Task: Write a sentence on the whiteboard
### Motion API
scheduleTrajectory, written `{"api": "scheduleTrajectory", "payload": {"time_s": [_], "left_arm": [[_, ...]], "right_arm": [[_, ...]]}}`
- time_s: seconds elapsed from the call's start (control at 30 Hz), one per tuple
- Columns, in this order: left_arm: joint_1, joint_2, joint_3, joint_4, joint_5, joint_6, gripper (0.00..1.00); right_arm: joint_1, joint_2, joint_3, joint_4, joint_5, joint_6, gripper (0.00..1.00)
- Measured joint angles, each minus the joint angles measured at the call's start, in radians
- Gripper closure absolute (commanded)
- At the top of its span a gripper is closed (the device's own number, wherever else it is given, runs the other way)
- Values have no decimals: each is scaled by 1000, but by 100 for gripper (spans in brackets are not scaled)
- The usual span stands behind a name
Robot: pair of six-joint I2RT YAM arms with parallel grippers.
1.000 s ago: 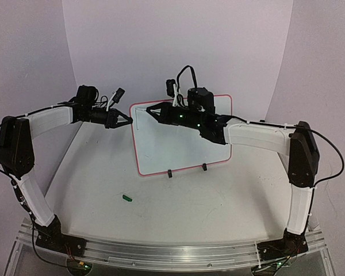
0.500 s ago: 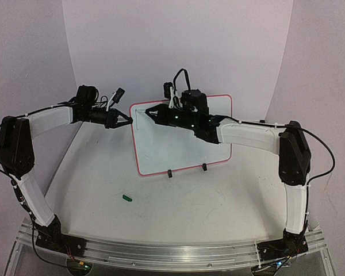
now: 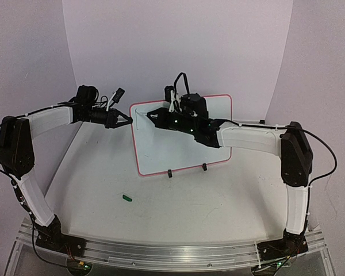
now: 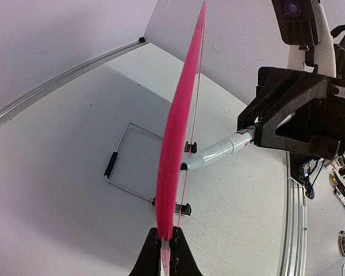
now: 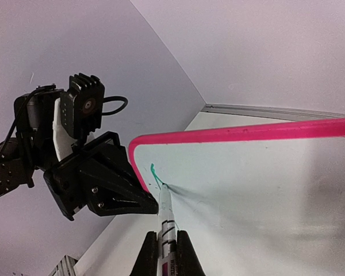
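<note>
The whiteboard (image 3: 175, 154), white with a pink rim, stands upright on the table. My left gripper (image 3: 129, 121) is shut on its left edge; the left wrist view shows the rim (image 4: 175, 144) edge-on between my fingertips (image 4: 166, 244). My right gripper (image 3: 149, 114) is shut on a white marker (image 5: 166, 215). The marker tip touches the board face (image 5: 253, 178) near its upper left corner, at the end of a short green stroke (image 5: 155, 174). The marker (image 4: 221, 152) also shows in the left wrist view, touching the board.
A small green cap (image 3: 126, 198) lies on the table in front of the board's left side. Two black clip feet (image 3: 169, 173) hold the board's lower edge. A wire stand (image 4: 118, 164) lies behind the board. Purple walls close the back and sides.
My right wrist and forearm have shifted left along the board, and the marker tip has moved slightly down near the upper left corner. The left arm has not moved.
</note>
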Motion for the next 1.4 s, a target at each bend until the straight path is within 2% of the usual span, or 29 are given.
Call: {"api": "scheduleTrajectory", "payload": {"time_s": [0.3, 0.57, 1.07, 1.4], "left_arm": [[0, 0, 0, 0, 0, 0, 100], [0, 0, 0, 0, 0, 0, 100], [0, 0, 0, 0, -1, -1, 100], [-1, 0, 0, 0, -3, -1, 100]], "right_arm": [[0, -41, -59, 10, 48, -4, 100], [0, -44, -89, 19, 30, 2, 100], [0, -2, -47, 16, -33, 20, 100], [5, 0, -53, 27, -14, 25, 100]]}}
